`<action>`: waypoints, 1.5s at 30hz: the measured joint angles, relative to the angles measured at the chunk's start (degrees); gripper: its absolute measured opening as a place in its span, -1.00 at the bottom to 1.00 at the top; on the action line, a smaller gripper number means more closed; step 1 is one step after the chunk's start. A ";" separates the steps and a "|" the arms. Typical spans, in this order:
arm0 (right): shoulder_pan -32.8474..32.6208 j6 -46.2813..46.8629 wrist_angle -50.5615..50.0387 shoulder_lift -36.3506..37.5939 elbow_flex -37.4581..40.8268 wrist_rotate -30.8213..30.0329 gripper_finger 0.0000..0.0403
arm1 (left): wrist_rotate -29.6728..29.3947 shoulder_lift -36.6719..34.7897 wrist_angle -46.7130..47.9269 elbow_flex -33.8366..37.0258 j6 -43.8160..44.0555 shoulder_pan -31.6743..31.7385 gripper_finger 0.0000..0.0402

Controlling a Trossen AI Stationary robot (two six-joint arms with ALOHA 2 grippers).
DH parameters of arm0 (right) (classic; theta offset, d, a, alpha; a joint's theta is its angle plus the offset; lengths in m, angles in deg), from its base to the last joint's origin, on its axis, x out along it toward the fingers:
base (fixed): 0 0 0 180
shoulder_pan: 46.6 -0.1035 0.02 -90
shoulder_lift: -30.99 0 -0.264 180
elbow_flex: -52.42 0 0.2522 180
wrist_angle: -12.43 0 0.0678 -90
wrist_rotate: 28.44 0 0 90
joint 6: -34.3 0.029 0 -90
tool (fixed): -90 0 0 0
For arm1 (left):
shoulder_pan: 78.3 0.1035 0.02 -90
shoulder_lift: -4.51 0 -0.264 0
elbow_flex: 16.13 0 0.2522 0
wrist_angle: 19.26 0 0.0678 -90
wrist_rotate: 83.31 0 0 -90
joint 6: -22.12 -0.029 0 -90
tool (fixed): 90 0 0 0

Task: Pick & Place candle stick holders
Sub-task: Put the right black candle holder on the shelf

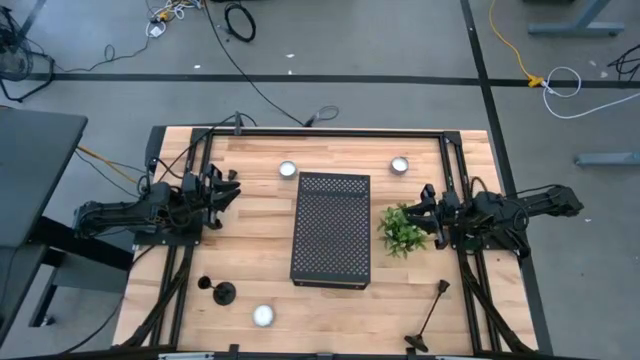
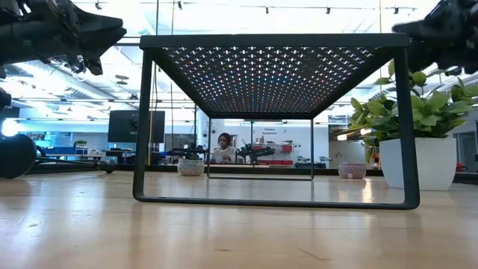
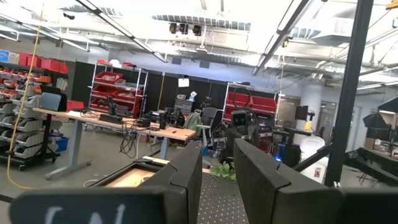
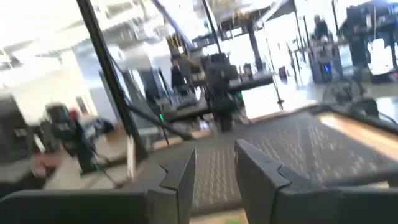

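Three candle stick holders show: one upright [image 1: 224, 293] off the perforated black stand's [image 1: 331, 228] near-left corner, one toppled [image 1: 429, 315] off its near-right, one lying by the left gripper. Three tealights. One plant [image 1: 402, 231] right of it. Left gripper [image 1: 232, 188] and right gripper [image 1: 417, 212] flank the stand, slightly parted, empty.

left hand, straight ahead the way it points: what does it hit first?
Probably nothing close: the left hand points over the perforated black stand, seemingly above its top. Beyond that sits the right hand. Height clearance is uncertain.
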 joint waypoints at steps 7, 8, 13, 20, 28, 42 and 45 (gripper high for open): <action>-0.03 3.79 16.06 -0.77 -0.05 9.95 -0.45 | 0.15 0.00 0.02 -0.02 1.47 0.00 -0.53; -0.17 4.87 18.38 -1.29 -0.62 12.02 -0.45 | 0.15 0.00 0.03 0.00 1.46 0.00 -0.53; -2.76 -0.04 4.70 -10.30 -12.00 11.84 -0.51 | 0.17 0.00 0.06 0.00 1.93 0.00 -0.53; -7.08 1.04 -17.17 -34.81 -33.80 11.77 -0.65 | 0.40 0.02 0.42 -0.01 3.36 0.00 -0.53; -13.98 14.80 -60.84 -55.24 -57.81 10.12 -0.79 | 0.41 0.02 0.68 -0.02 3.38 0.00 -0.53; -31.09 64.40 -82.06 -69.00 -64.53 21.02 -0.94 | 0.41 0.02 0.65 0.00 4.50 0.00 -0.53; -33.93 73.90 -81.88 -71.22 -64.43 21.43 -0.94 | 0.41 0.02 0.65 -0.01 4.69 0.00 -0.53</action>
